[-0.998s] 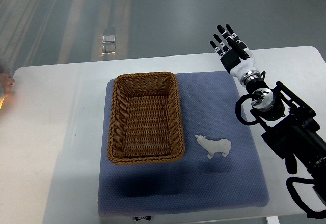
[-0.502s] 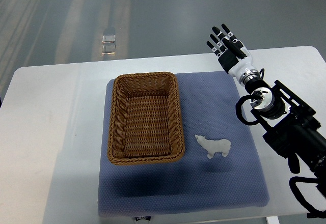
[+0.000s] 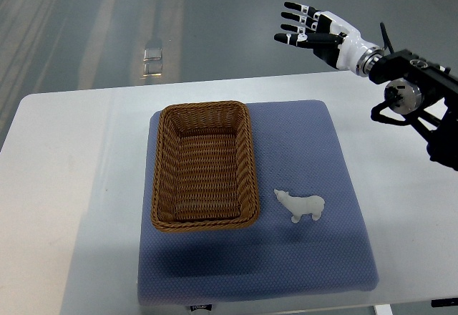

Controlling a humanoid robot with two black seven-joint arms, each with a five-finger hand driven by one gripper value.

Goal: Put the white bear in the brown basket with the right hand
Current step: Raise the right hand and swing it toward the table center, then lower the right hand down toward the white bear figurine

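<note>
A small white bear [image 3: 301, 205] stands on the blue mat [image 3: 315, 143], just right of the brown wicker basket [image 3: 203, 166]. The basket holds nothing. My right hand [image 3: 309, 28] is raised high above the table's far edge, well beyond the bear. Its fingers are spread, point left and hold nothing. The right arm [image 3: 415, 93] comes in from the right edge. The left arm does not show.
The blue mat lies on a white table [image 3: 71, 186]. Beyond the table's far edge is grey floor with a small shiny object [image 3: 152, 50] on it.
My right hand has lifted up and swung back from over the mat's far right corner. Its fingers now point left instead of away. The bear and the basket have not moved.
</note>
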